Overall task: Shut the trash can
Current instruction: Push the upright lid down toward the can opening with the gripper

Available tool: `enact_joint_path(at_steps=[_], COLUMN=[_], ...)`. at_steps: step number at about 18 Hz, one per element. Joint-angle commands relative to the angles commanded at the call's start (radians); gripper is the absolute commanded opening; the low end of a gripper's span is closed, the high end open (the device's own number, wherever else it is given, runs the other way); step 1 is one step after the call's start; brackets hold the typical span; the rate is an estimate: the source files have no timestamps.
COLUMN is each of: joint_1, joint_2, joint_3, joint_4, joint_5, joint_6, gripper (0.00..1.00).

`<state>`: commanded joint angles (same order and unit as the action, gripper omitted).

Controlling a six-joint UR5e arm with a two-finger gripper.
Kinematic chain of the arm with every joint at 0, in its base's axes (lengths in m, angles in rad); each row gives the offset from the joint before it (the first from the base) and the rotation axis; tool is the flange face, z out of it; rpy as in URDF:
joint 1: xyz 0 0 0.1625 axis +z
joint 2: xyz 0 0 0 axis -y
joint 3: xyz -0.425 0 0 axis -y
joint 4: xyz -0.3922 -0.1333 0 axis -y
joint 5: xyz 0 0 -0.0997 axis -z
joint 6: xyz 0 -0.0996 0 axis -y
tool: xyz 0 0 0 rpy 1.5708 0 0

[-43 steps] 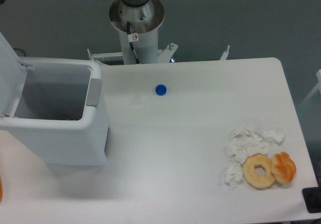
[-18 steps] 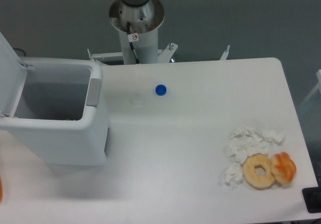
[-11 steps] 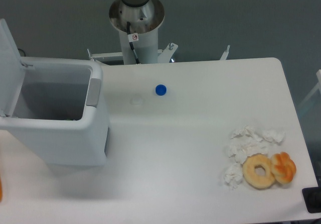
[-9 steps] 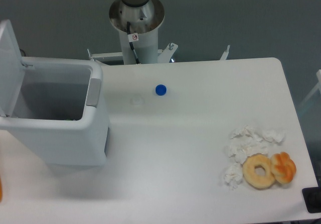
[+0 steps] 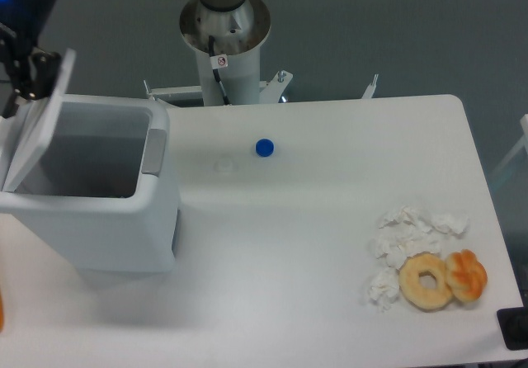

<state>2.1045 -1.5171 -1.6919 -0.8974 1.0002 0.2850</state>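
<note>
Trash can (image 5: 99, 195) sits at bench's (image 5: 330, 244) left end w/ lid (image 5: 37, 120) now tipped in over the opening vs upright 0.5 s ago; end effector (image 5: 23, 71) has come in behind it, fingers' state can't tell; closing's underway, latch tab (image 5: 153, 151) not yet met.
</note>
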Motion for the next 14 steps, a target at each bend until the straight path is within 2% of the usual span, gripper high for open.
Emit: enact_joint_path(at_steps=[6, 14], joint_1=[0.052, 0.083], joint_2=[-0.008, -0.031], joint_3=[-0.019, -0.029], joint_4=[-0.002, -0.002], joint_5=[-0.002, 0.000], joint_6=[0.037, 0.074], gripper=[1.00, 1.00])
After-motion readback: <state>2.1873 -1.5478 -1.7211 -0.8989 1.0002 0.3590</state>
